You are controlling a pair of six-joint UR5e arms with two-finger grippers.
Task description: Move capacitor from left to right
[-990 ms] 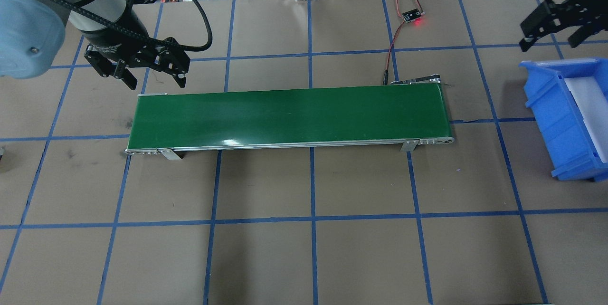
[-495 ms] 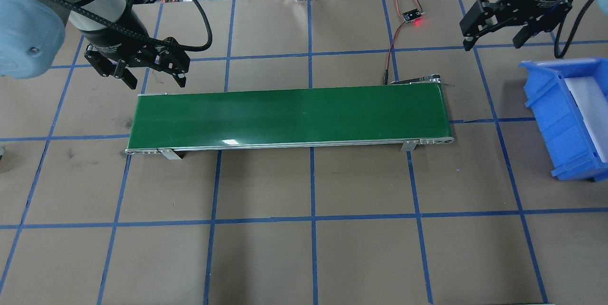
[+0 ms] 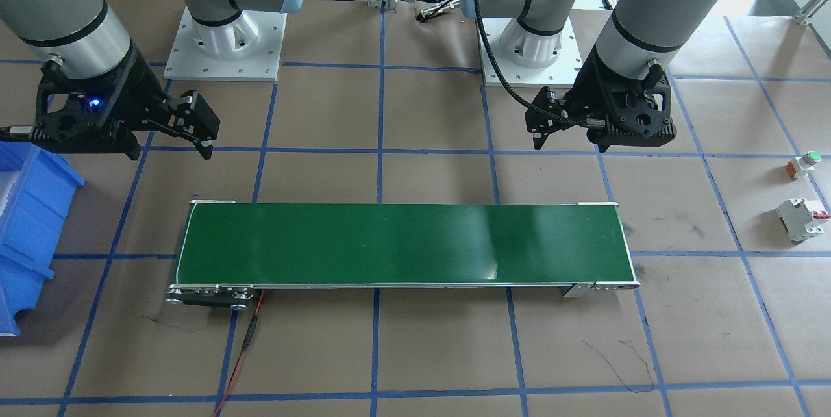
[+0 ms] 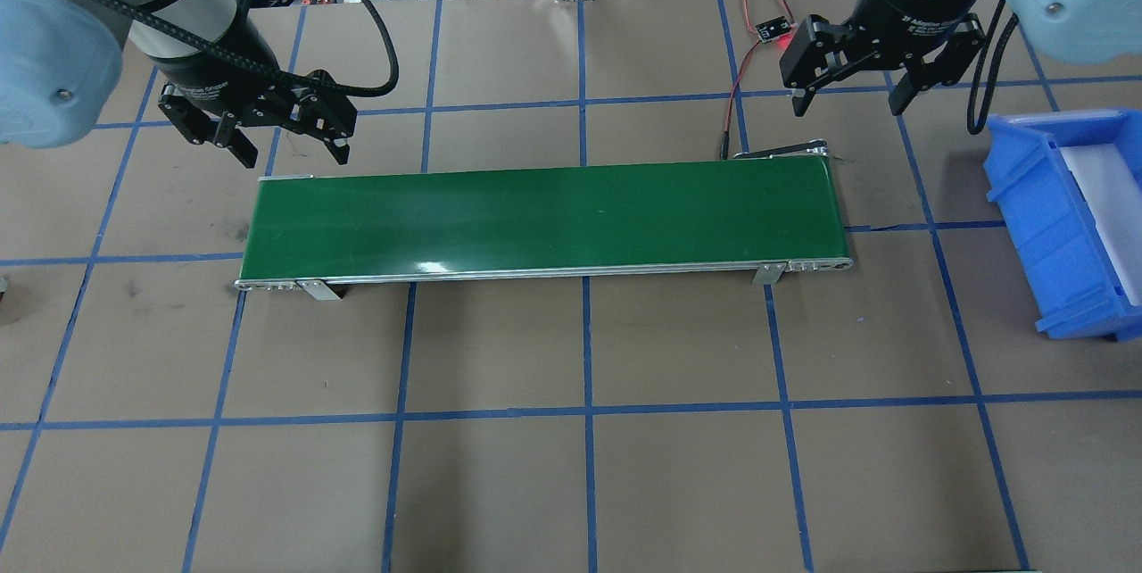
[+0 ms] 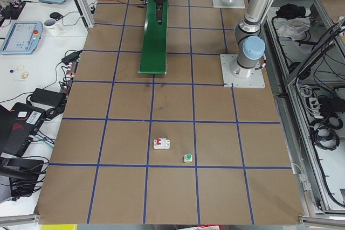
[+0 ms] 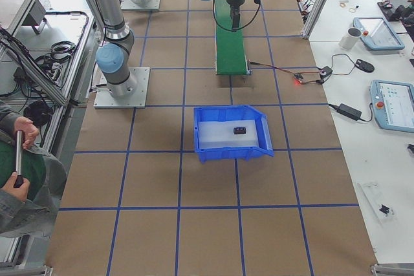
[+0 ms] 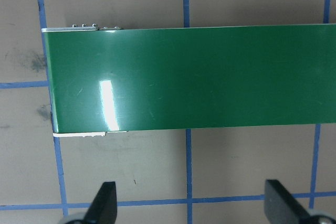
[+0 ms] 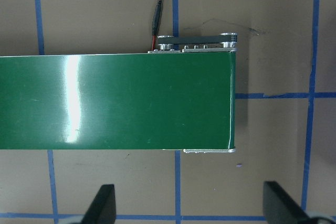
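A small black thing that may be the capacitor (image 6: pixel 239 130) lies on the pale floor of the blue bin (image 6: pixel 226 153); only the exterior right view shows it. My left gripper (image 4: pixel 293 155) is open and empty, hovering just behind the left end of the green conveyor belt (image 4: pixel 544 216). It also shows in the front-facing view (image 3: pixel 568 143) and in the left wrist view (image 7: pixel 191 203). My right gripper (image 4: pixel 848 107) is open and empty, behind the belt's right end. It also shows in the front-facing view (image 3: pixel 170 152) and in the right wrist view (image 8: pixel 191 203).
The blue bin (image 4: pixel 1044 225) stands right of the belt. A white breaker (image 3: pixel 802 219) and a green-capped button (image 3: pixel 804 164) lie on the table far to my left. A small sensor board (image 4: pixel 774 30) with a red light and wires sits behind the belt's right end.
My right arm has swung left from the far right edge, away from the bin, to behind the belt's right end. It stays open. My left arm has not moved.
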